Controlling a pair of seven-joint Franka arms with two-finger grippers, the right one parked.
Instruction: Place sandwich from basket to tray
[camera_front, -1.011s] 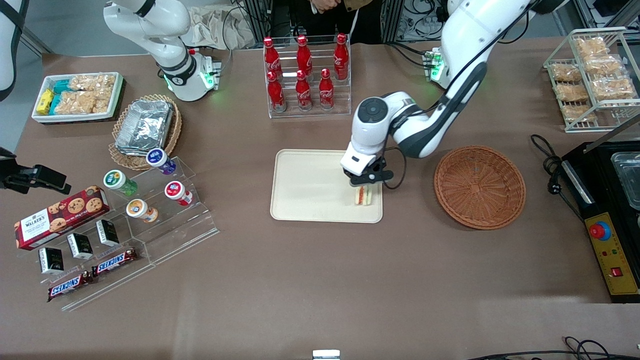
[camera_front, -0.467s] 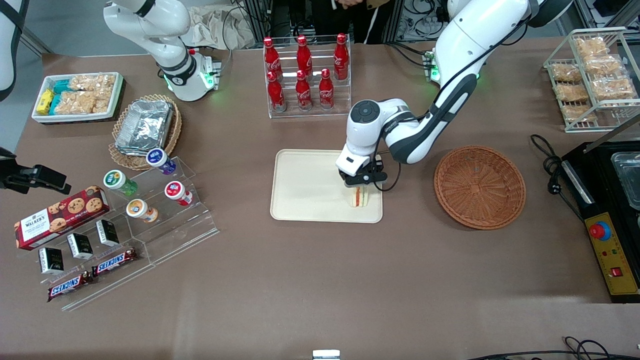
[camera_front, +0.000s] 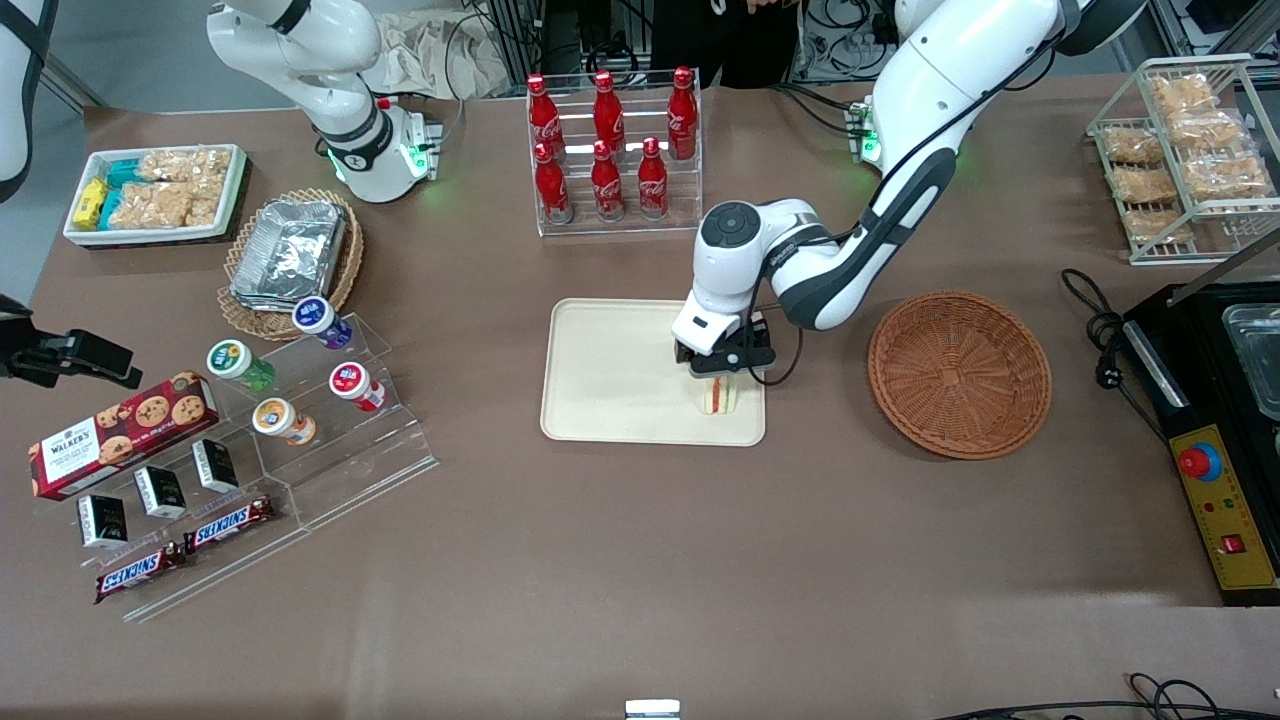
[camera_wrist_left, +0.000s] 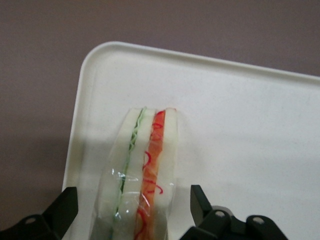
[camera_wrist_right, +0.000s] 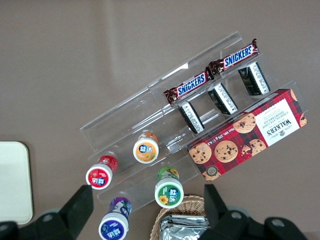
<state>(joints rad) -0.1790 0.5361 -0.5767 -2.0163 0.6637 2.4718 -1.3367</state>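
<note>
Sandwich (camera_wrist_left: 142, 175) stands on tray (camera_wrist_left: 250, 125), apparently untouched between the spread end effector (camera_wrist_left: 134, 210) fingers.

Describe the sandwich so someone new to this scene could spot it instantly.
Find the flat cream-beige rectangular plastic tray mid-table, between the rack of red cola bottles and the front camera. On its corner nearest the round reddish-brown wicker basket stands a small clear-wrapped white-bread sandwich wedge with orange-red and green filling. It is the tray's only item, directly under the left arm's open tool, whose fingers flank it without touching.

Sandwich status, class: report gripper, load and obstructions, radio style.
Gripper open, straddling sandwich. Sandwich resting on tray, at the corner nearest basket. Basket empty. Nothing obstructing.
</note>
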